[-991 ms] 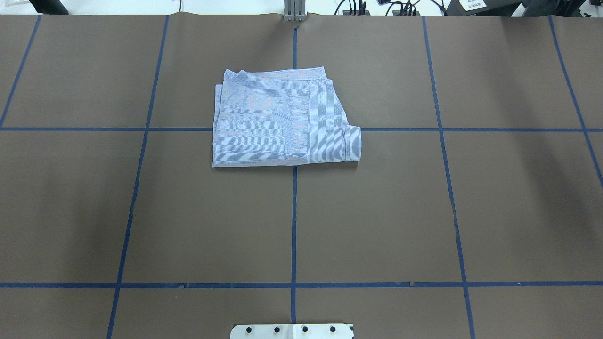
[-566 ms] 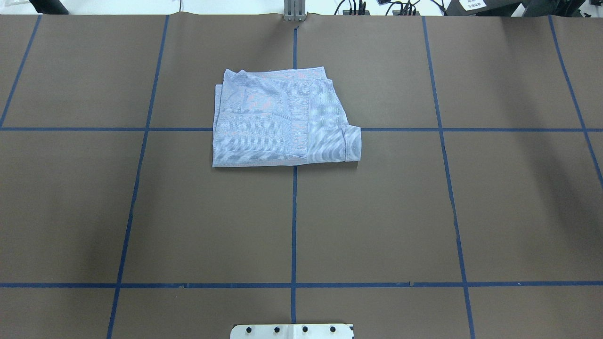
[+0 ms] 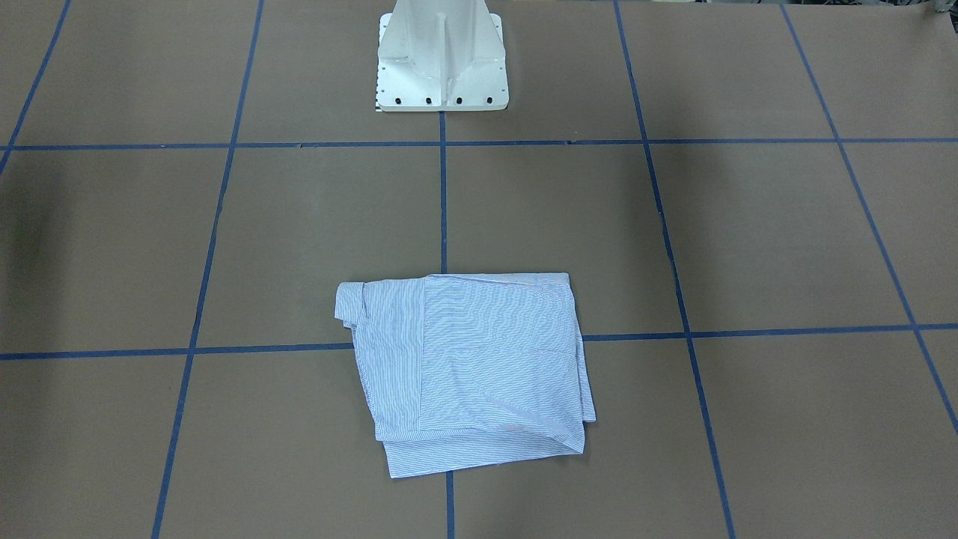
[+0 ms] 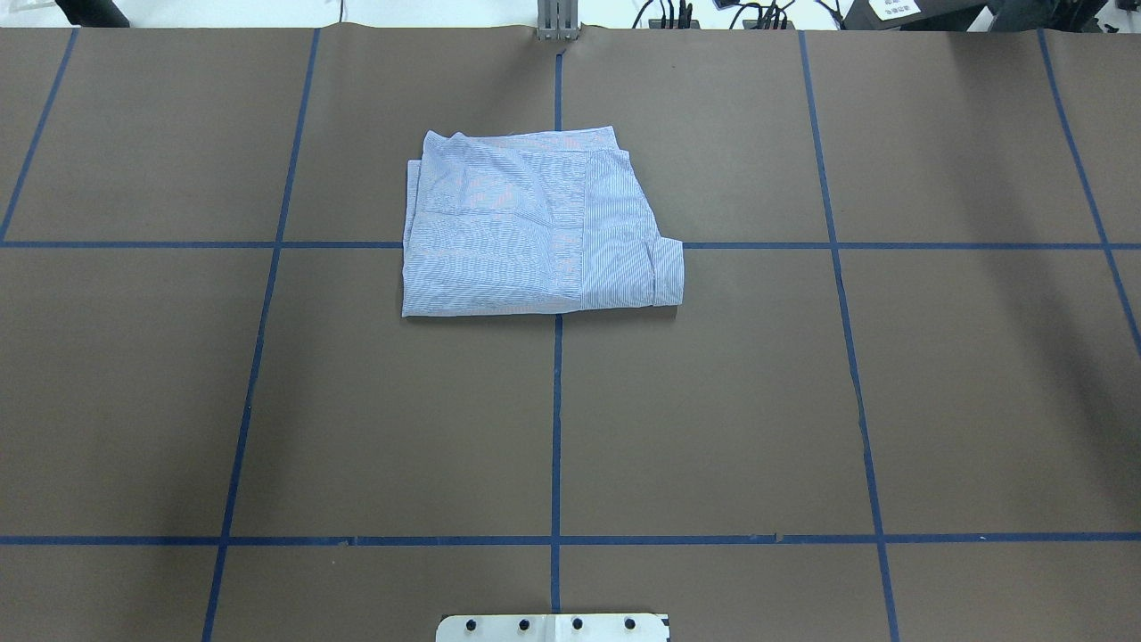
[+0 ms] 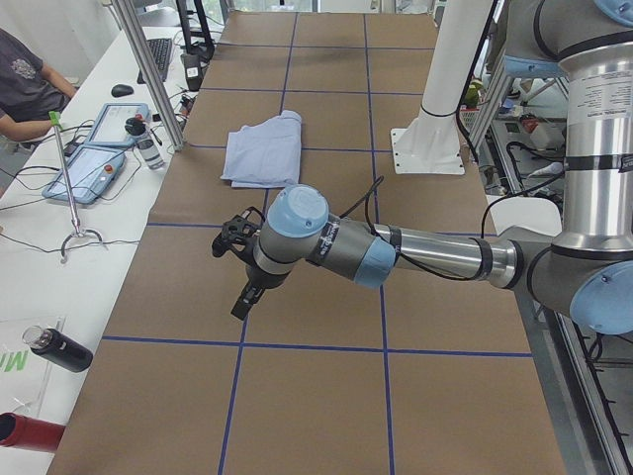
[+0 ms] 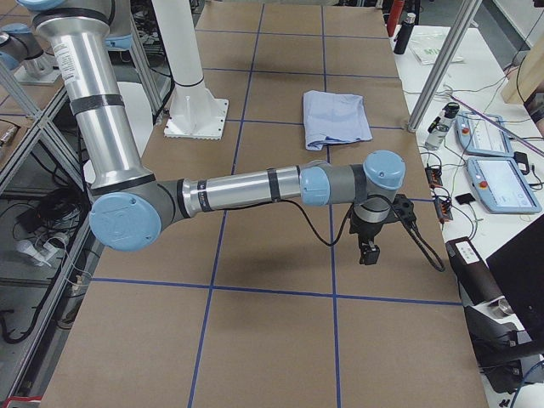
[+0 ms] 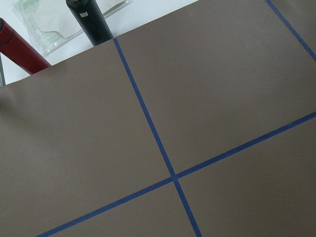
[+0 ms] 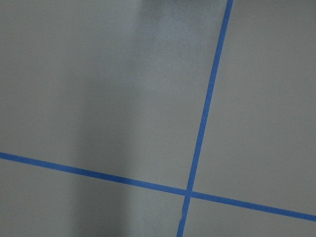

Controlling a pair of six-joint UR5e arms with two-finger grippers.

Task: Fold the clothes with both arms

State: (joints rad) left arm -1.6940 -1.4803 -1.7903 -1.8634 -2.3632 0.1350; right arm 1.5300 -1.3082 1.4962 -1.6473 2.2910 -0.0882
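The light-blue striped shirt (image 4: 535,223) lies folded into a compact rectangle on the brown table, far from the robot and across the centre line. It also shows in the front view (image 3: 471,367) and both side views (image 5: 262,150) (image 6: 336,117). No gripper touches it. My left gripper (image 5: 242,302) hangs over bare table near the left end, well away from the shirt. My right gripper (image 6: 368,253) hangs over bare table near the right end. Both show only in side views, so I cannot tell whether they are open or shut. The right wrist view shows only table and tape lines; the left one also shows a red bottle, a black bottle and a clear bag past the table's edge.
The white pedestal base (image 3: 441,60) stands at the robot's edge. A red bottle (image 7: 17,49) and a black bottle (image 7: 89,19) lie past the table's far edge, toward the left. Teach pendants (image 5: 84,168) (image 6: 501,183) and a seated person (image 5: 25,84) are along the far side.
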